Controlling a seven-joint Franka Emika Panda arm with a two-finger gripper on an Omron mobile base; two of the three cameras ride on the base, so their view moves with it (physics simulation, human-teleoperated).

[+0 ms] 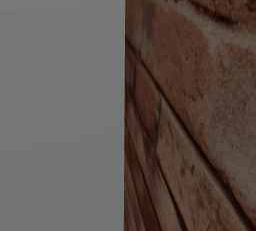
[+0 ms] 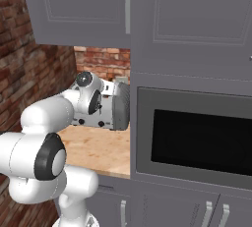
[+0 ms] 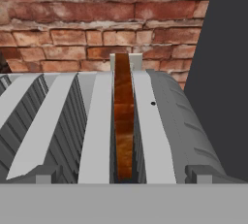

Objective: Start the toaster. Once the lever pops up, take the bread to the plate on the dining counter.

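my count from here: one toaster [image 3: 160, 121], grey, ribbed top, four slots visible on my hand cam. one bread slice [image 3: 124, 121] standing on edge in right-hand slot, other three slots look empty. right base cam: one built-in oven [image 2: 194, 140], one wood countertop [image 2: 98, 150], two upper cabinet doors [image 2: 78, 5], three handles [image 2: 123, 213] on lower fronts. brick wall [image 1: 190, 100] on left base cam, one flat grey panel [image 1: 60, 100] beside it, can't tell what that is

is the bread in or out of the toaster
In: the bread stands on edge in a slot of the toaster, its top edge showing.
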